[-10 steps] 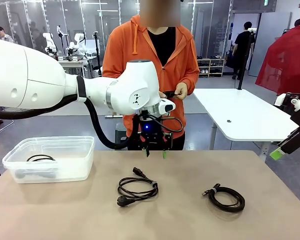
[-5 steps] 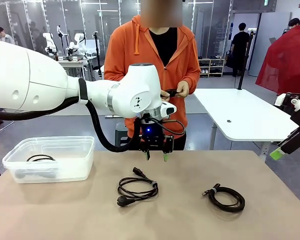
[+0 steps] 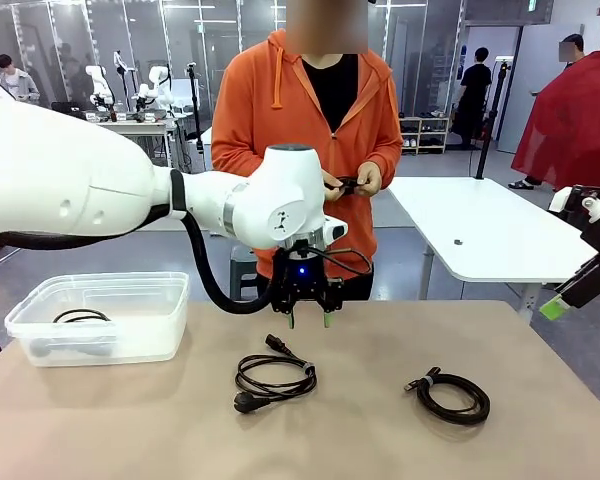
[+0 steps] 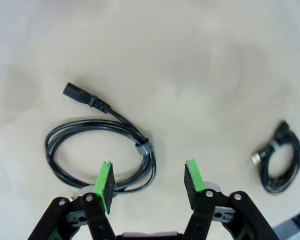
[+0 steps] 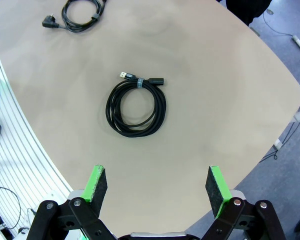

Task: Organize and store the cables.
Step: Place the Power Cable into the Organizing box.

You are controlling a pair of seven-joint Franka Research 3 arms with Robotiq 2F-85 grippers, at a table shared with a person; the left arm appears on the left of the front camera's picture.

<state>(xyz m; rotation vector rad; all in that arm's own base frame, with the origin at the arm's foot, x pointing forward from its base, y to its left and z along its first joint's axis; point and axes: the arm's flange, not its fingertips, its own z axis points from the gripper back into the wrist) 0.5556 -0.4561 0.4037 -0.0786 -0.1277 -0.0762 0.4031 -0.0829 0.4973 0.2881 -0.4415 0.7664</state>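
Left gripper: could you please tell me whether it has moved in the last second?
Yes. The left gripper has dropped toward the table, closer to the coiled power cable, which lies unmoved.

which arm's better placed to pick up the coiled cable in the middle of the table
Left. The left gripper hangs open over the middle cable. The right gripper, also open, sits off the table's right side, nearer the right-hand cable.
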